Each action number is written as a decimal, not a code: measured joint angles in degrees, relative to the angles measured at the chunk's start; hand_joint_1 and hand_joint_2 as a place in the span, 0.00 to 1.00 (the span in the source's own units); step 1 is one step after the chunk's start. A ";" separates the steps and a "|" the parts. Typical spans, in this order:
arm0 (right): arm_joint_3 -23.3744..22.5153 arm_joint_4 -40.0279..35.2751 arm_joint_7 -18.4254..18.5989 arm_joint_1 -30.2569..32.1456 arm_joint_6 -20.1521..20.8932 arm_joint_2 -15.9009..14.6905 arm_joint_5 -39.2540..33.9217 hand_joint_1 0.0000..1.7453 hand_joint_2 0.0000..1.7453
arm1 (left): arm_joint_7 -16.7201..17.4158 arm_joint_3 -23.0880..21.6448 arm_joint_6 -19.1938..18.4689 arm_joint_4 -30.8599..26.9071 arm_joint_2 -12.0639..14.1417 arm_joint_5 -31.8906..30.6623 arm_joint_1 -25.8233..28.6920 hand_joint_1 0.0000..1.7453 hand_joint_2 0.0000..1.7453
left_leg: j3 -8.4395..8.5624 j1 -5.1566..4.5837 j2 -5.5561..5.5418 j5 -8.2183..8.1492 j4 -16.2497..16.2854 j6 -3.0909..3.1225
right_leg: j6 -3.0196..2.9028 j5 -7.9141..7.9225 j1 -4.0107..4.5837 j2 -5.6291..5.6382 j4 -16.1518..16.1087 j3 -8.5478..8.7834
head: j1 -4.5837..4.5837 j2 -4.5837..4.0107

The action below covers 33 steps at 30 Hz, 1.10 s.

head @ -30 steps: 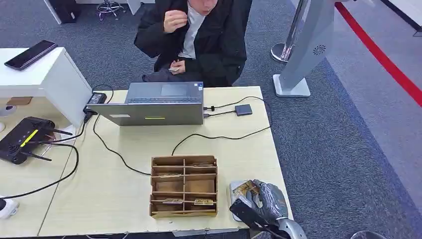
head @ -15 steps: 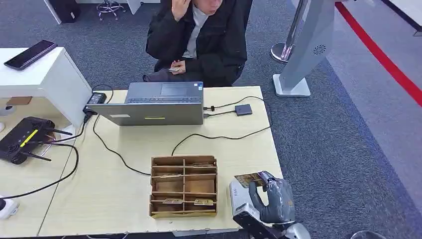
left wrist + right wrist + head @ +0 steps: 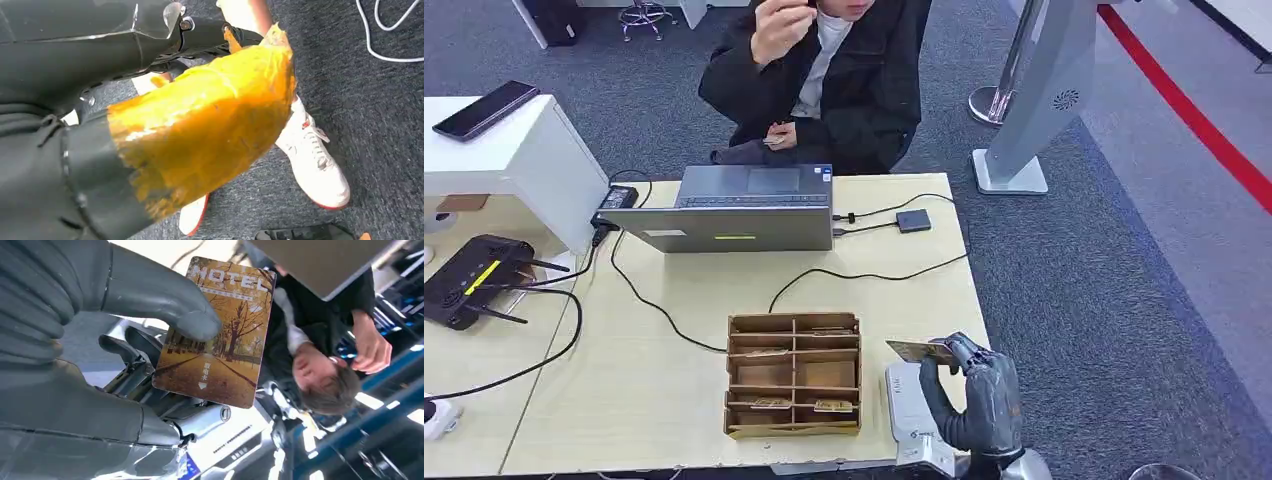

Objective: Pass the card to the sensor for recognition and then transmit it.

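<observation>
since the hotel key card (image 3: 216, 332) is thin, stiff, light and glossy, it looks apt to slip, so a pinch across its flat faces suits. the right hand (image 3: 977, 398) pinches it by one end, held tilted up on edge above the white card reader (image 3: 908, 408) at the table's (image 3: 674, 380) near right corner. whether the left hand is open or closed, i cannot tell.

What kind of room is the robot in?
Probably an office or a test desk for hotel check-in: a laptop on a table, grey carpet, and the right hand holding a hotel card.
</observation>
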 joint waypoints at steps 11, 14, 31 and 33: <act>0.04 -2.03 -3.47 -1.85 0.22 0.90 1.29 1.00 1.00 | -0.37 0.00 -0.15 0.00 0.07 -0.61 -0.03 0.00 0.00 | 0.01 0.00 0.00 0.00 0.00 0.00 | 0.00 0.00 0.00 0.01 0.00 0.01 | -0.02 0.00; 0.22 -2.34 -3.87 -3.81 0.99 1.09 2.05 1.00 1.00 | -0.37 0.00 -0.24 0.00 0.15 -0.94 -0.07 0.00 0.00 | 0.01 0.00 0.01 0.01 0.00 0.00 | 0.00 0.01 0.00 0.01 0.00 0.01 | 0.02 0.00; 3.95 2.79 1.97 -19.91 11.49 3.91 4.46 1.00 1.00 | -0.05 -0.48 -1.42 0.00 0.55 -2.82 -0.29 0.00 0.00 | 0.02 0.00 0.00 0.03 0.00 0.00 | -0.02 0.02 0.00 0.00 0.07 0.01 | 0.00 0.00; 4.44 4.11 2.76 -21.49 12.44 4.59 4.46 1.00 1.00 | 0.11 -0.57 -1.57 0.00 0.55 -2.99 -0.34 0.00 0.00 | 0.02 0.00 0.01 0.03 0.00 0.00 | -0.02 0.02 0.00 0.01 0.07 0.01 | 0.00 0.00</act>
